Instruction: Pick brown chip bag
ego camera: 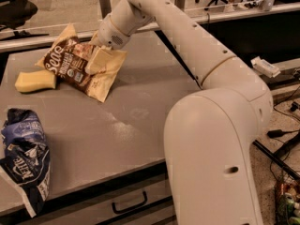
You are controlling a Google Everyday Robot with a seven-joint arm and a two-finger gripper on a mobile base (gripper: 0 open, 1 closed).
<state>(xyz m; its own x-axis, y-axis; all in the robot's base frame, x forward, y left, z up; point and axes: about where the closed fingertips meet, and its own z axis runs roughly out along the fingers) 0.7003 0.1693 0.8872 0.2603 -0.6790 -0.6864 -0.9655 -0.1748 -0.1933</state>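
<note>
The brown chip bag (pixel 75 67) lies crinkled on the grey table (pixel 117 125) at the back left, dark brown front with tan edges and white lettering. My gripper (pixel 96 60) reaches down from the white arm and sits right over the bag's right half, its pale fingers (pixel 99 59) against the bag's surface.
A small plain yellow block (pixel 35 80) lies just left of the brown bag. A dark blue-and-white chip bag (pixel 23 153) lies at the table's front left edge. My arm's large white body (pixel 211 144) fills the right foreground. A drawer handle (pixel 129 203) shows below the table front.
</note>
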